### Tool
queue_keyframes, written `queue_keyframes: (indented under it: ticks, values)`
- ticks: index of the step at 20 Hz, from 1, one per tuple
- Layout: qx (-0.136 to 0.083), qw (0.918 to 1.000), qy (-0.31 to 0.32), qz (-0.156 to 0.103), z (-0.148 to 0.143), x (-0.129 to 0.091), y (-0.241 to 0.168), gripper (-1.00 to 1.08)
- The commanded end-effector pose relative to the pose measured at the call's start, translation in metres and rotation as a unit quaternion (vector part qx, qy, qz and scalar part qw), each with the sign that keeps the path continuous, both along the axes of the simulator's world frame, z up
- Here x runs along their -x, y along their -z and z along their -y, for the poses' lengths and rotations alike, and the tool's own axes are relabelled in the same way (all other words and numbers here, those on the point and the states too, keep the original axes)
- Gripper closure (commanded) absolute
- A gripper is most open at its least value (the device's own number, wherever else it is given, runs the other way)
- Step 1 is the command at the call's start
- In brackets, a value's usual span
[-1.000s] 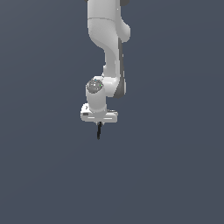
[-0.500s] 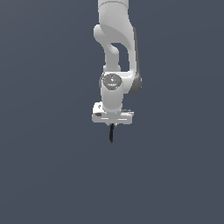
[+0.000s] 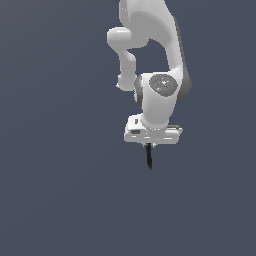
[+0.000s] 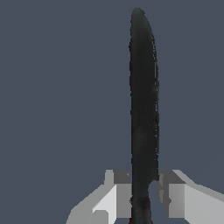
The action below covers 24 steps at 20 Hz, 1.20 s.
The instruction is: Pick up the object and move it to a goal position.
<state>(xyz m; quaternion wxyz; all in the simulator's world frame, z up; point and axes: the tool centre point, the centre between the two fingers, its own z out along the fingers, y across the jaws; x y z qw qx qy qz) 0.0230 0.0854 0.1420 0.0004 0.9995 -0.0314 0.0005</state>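
The object (image 3: 149, 157) is a thin black knife that hangs straight down from under the white hand of the arm in the exterior view. My gripper (image 3: 148, 147) is shut on its upper end. In the wrist view the object (image 4: 143, 109) runs long and dark away from the camera, clamped between the two grey-white fingers (image 4: 116, 192), with my gripper (image 4: 143, 194) closed around it. A trace of red shows at the held end, at the picture's edge. Nothing else touches the knife.
Only a flat, uniform dark grey-blue background surrounds the arm (image 3: 157, 60) in both views. No table, container or goal marker shows.
The arm has shifted toward the exterior view's right with the knife still held in the gripper, and the hand has turned slightly.
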Motion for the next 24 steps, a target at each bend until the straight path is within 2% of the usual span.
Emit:
queue_keyframes:
  ticks: [1,13,24]
  values:
    - [0.000,1.0000,0.001,0.000,-0.018,-0.011,-0.014,1.08]
    - [0.000,1.0000,0.001,0.000,-0.083,-0.055,-0.062,1.08]
    - [0.000,1.0000,0.000,0.000,-0.110,-0.075,-0.082,1.08]
